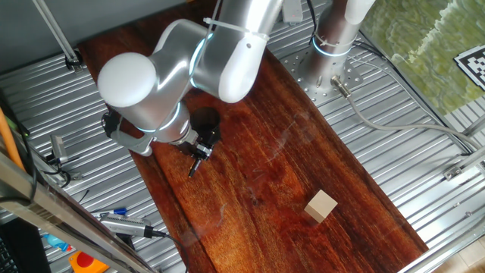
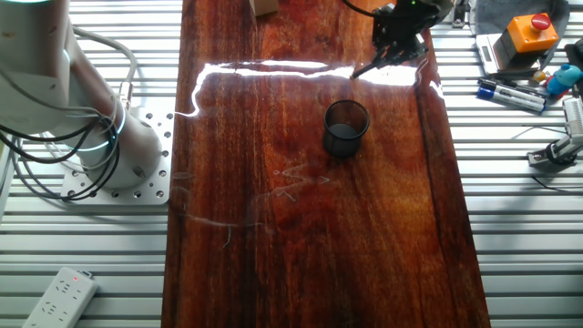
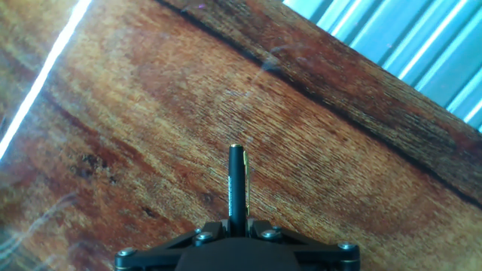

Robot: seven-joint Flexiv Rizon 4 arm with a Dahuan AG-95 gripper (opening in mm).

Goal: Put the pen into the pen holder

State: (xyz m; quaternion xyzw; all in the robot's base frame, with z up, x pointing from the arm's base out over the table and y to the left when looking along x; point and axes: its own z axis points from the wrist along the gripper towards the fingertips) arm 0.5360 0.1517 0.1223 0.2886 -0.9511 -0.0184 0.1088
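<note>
My gripper [image 1: 200, 154] is shut on the thin black pen [image 3: 237, 187]. The pen sticks out from between the jaws, its tip pointing down over the dark wooden board. In one fixed view the pen [image 1: 194, 166] hangs below the fingers, close to the board's left edge. The black round pen holder [image 2: 346, 127] stands upright on the board with its dark hollow showing. In one fixed view the holder [image 1: 205, 119] is partly hidden behind my arm, just behind the gripper. In the other fixed view the gripper [image 2: 394, 46] is beyond the holder, near the board's far right edge.
A tan wooden cube [image 1: 321, 205] sits on the board [image 1: 288, 174] towards its front end. Blue-and-silver markers [image 2: 508, 94] and an orange box [image 2: 530, 33] lie on the ribbed metal table beside the board. The arm's base [image 2: 118, 150] stands on the other side.
</note>
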